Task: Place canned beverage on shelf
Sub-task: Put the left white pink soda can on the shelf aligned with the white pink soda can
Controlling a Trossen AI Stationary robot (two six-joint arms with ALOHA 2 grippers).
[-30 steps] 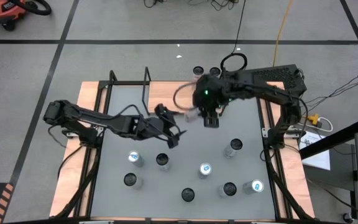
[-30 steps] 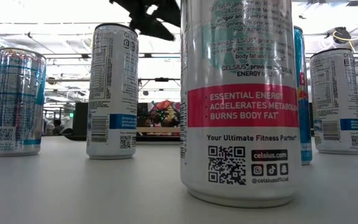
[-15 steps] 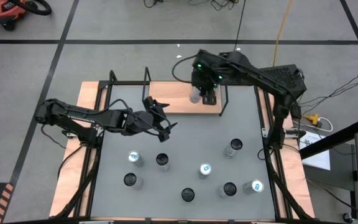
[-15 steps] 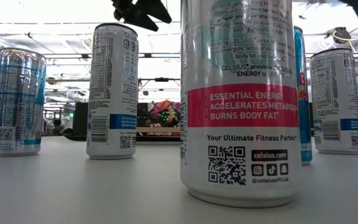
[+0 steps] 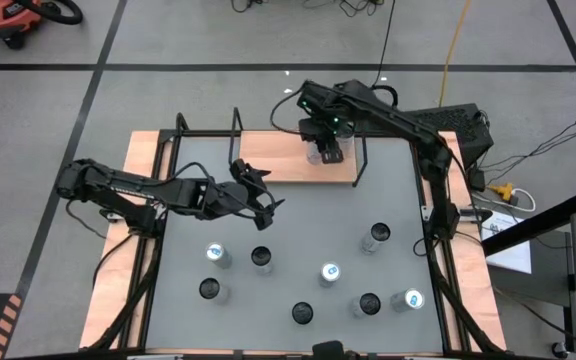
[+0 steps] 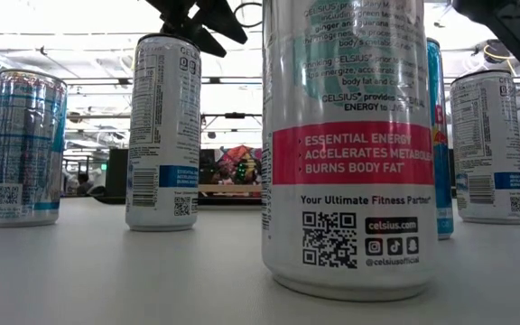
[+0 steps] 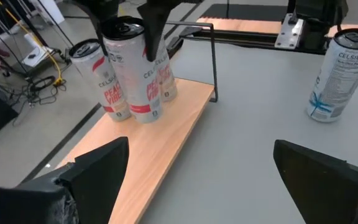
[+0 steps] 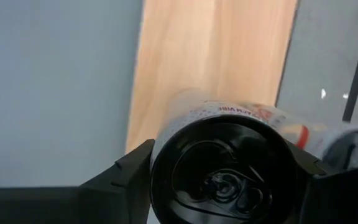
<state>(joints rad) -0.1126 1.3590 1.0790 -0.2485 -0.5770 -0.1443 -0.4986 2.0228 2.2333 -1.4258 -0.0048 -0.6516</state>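
Across the upper middle of the high view lies the shelf (image 5: 298, 158), a light-wood board with thin black rod ends, resting on the far side of the grey tabletop (image 5: 298, 240). At the shelf's upper right part, the right gripper (image 5: 326, 150) comes down from above, its fingers closed around a white Celsius can (image 7: 137, 68) with a pink label. In the left wrist view, upper left of the frame, this can stands upright with its base at or just above the board, close beside two other cans (image 7: 95, 74) already on the shelf. Near the centre left of the high view, the left gripper (image 5: 263, 200) hovers over the tabletop with its fingers spread wide and empty. Eight more cans (image 5: 328, 272) stand in the lower half of the high view.

Risks, as a judgement: the held can is crowded against its neighbours, so a sideways drift or an uneven release could knock one over. Letting go before the base is flat could tip it off the board's edge.
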